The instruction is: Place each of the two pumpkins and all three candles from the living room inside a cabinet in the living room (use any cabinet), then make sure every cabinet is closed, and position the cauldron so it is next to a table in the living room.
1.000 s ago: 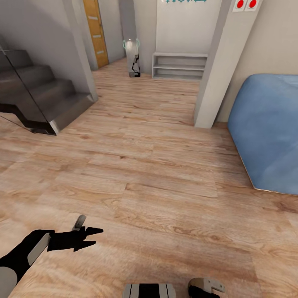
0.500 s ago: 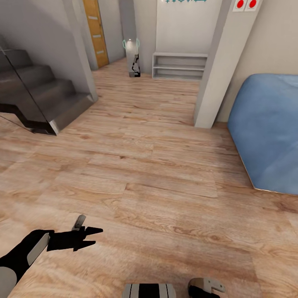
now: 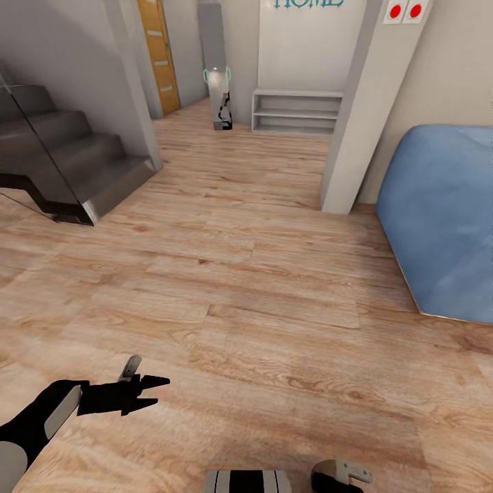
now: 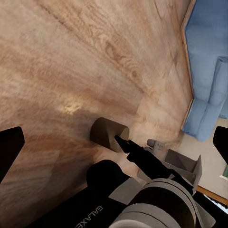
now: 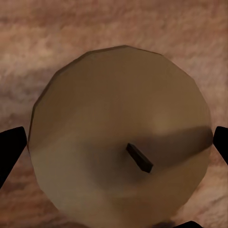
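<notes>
A beige-tan candle (image 5: 95, 118) with a dark wick stands on the wood floor. My right gripper (image 5: 114, 145) hangs straight over it, open, one black fingertip at each side of the candle. In the left wrist view the same candle (image 4: 109, 134) sits on the floor with a finger (image 4: 137, 154) of the right gripper reaching its top rim. My left gripper (image 3: 147, 394) is open and holds nothing, low over the floor at the head view's lower left. The right arm (image 3: 339, 476) shows at the bottom edge. Pumpkins, cabinet, cauldron and table are out of view.
Grey stairs (image 3: 61, 164) rise at the left. A white pillar (image 3: 363, 109) and a blue sofa (image 3: 445, 219) stand to the right. Farther back are a low grey shelf (image 3: 296, 109), an orange door (image 3: 159, 51) and a white-and-black stand (image 3: 220, 96). Wood floor (image 3: 260, 287) lies open ahead.
The head view has tilted up slightly, showing more of the wall lettering. Both arms keep their places.
</notes>
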